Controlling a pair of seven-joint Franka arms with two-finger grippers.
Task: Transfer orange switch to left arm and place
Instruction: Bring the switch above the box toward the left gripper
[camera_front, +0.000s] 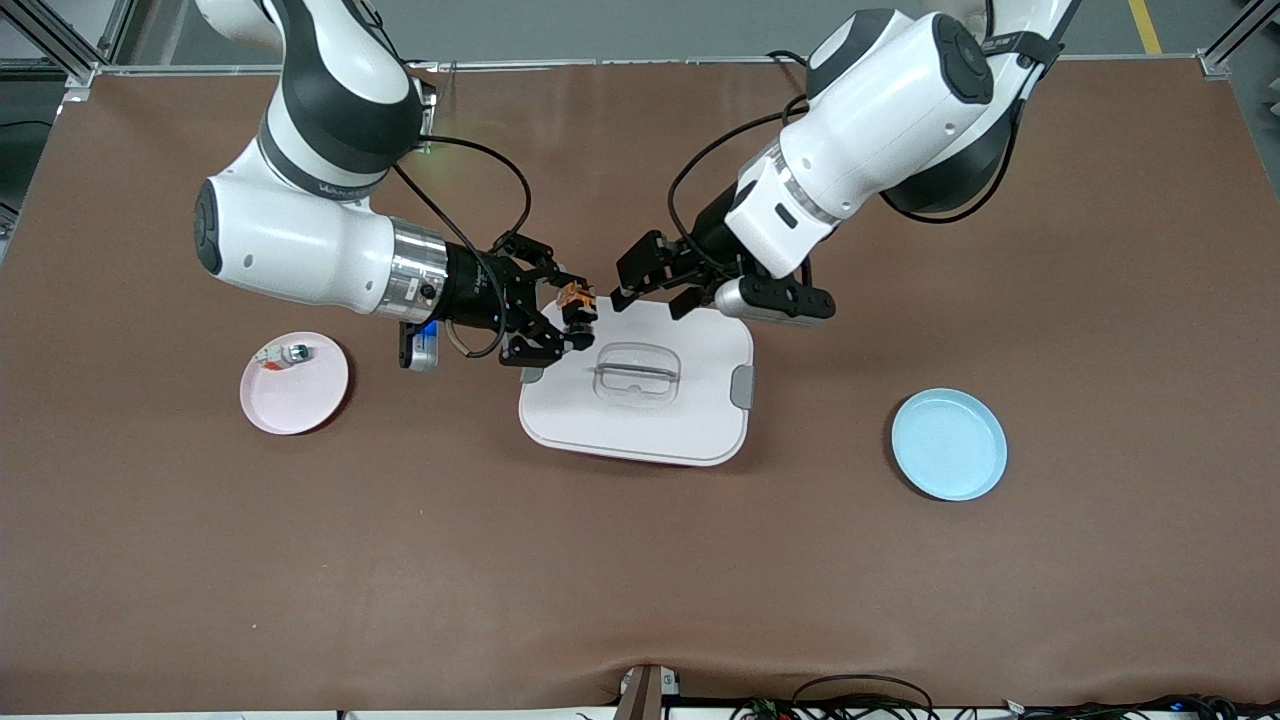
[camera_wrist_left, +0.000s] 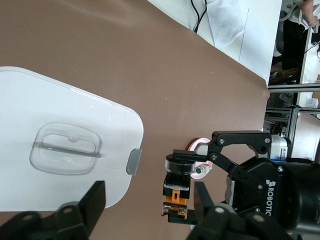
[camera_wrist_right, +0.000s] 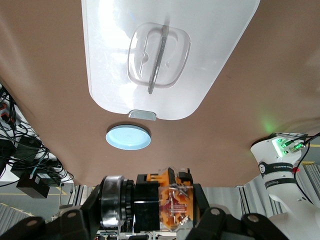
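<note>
A: Where is the orange switch (camera_front: 575, 297) kept at this moment?

B: It is pinched in the right tool (camera_front: 566, 318), which is held in the air over the corner of the box (camera_front: 640, 420) that points toward the right arm's end of the worktop (camera_front: 640, 580). The fingers are pressed together on its black-and-orange body, as is shown in the right wrist view (camera_wrist_right: 167, 205).

A: Why is it held so high?

B: By my judgement, the box must be avoided, so the part is carried above the lid instead of being slid across the worktop. It is offered toward the left arm for a handover.

A: And the left tool (camera_front: 650, 285)?

B: It is placed over the box edge that is farther from the front camera, just beside the switch but not touching it. Its fingers (camera_wrist_left: 95, 202) are spread, with the switch (camera_wrist_left: 177, 192) seen near the gap between them. Nothing is gripped by it.

A: What else is lying around?

B: A pink plate (camera_front: 294, 383) with a small white-and-green part (camera_front: 283, 354) is seen toward the right arm's end, and an empty light-blue plate (camera_front: 948, 444) toward the left arm's end. The box stands between the two plates, so it is the obstacle in the way.
</note>
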